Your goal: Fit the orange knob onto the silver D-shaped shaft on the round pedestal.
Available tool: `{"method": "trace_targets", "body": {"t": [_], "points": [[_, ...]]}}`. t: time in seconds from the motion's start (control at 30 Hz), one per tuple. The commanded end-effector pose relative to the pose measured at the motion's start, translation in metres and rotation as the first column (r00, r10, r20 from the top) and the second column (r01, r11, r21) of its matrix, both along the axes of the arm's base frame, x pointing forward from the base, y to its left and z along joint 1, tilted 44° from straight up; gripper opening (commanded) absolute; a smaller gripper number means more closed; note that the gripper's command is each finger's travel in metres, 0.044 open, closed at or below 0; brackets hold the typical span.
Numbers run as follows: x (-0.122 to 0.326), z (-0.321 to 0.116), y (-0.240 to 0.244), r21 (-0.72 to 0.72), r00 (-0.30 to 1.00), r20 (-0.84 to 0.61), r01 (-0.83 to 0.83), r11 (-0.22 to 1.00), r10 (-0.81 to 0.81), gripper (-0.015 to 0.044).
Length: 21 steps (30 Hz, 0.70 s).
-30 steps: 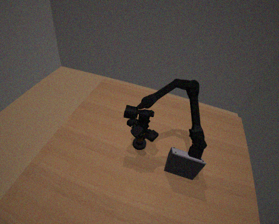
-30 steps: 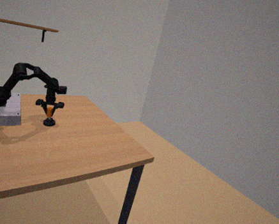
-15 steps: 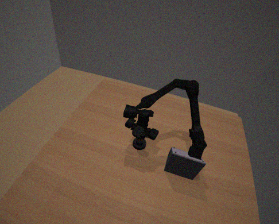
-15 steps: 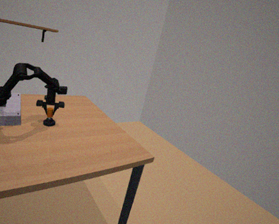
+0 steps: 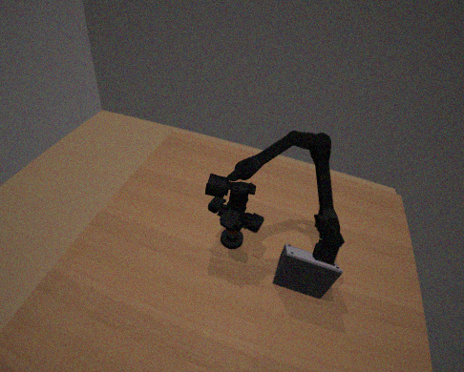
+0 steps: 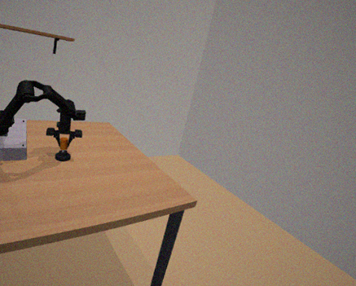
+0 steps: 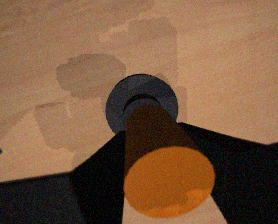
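The orange knob [image 6: 63, 143] [image 7: 169, 180] stands upright between the fingers of my gripper [image 6: 63, 147], which is shut on it. The dark round pedestal [image 5: 232, 239] [image 6: 62, 157] [image 7: 116, 103] stands on the table directly under the knob. In the wrist view the knob's lower end overlaps the pedestal's raised middle. The silver shaft is not visible; the knob and fingers cover that spot. The knob's hole is hidden underneath. I cannot tell whether any gap remains between the knob's lower end and the pedestal. In the top view the gripper hides nearly all of the knob.
The arm's grey base box [image 5: 305, 274] [image 6: 8, 153] stands on the wooden table [image 5: 158, 286] [image 6: 111, 182], to the side of the pedestal. A wall shelf [image 6: 30, 31] hangs behind the arm. The table's corner and a dark leg [image 6: 167, 248] show in the exterior view.
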<state>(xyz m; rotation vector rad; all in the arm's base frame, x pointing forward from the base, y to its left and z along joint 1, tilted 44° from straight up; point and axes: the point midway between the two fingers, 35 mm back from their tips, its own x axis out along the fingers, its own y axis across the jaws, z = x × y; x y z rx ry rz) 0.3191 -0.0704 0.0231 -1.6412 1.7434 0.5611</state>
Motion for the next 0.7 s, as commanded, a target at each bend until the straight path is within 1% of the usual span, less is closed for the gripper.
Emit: {"method": "trace_targets", "body": {"t": [0.0,0.33,0.53,0.67], "points": [[-0.0029,-0.0011,-0.0003,-0.001,1.0,-0.005,-0.002,1.0,0.002,0.0],[-0.0055,0.003,0.0024,-0.001,1.0,-0.012,-0.008,1.0,0.008,0.0],[-0.0049,0.0029,0.0018,0.007,0.979,-0.143,-0.144,0.99,0.143,0.0],[-0.0036,0.0022,0.0004,0.008,0.977,-0.15,-0.151,0.988,0.151,0.0]]}}
